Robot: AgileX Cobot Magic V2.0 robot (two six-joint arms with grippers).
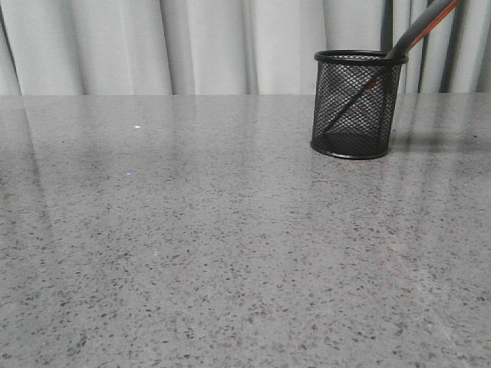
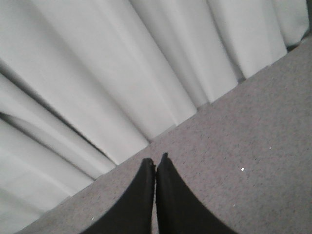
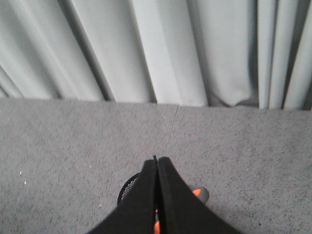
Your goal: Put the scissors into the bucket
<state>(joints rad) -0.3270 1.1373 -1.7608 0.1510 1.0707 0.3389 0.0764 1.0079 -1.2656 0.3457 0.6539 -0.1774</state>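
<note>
The bucket (image 1: 357,107), a black wire-mesh cup, stands upright at the far right of the table. The scissors (image 1: 420,27) stand inside it, blades down and leaning, with the dark grey, orange-lined handles sticking out over the rim to the upper right. In the right wrist view my right gripper (image 3: 157,158) is shut and empty, well above the bucket (image 3: 126,189). A bit of the scissors' handle (image 3: 201,194) shows past its fingers. My left gripper (image 2: 156,158) is shut and empty over bare table near the curtain. Neither gripper shows in the front view.
The grey speckled table (image 1: 192,245) runs back to a white pleated curtain (image 1: 192,46) along its far edge. The curtain also shows in the left wrist view (image 2: 122,73) and in the right wrist view (image 3: 161,48).
</note>
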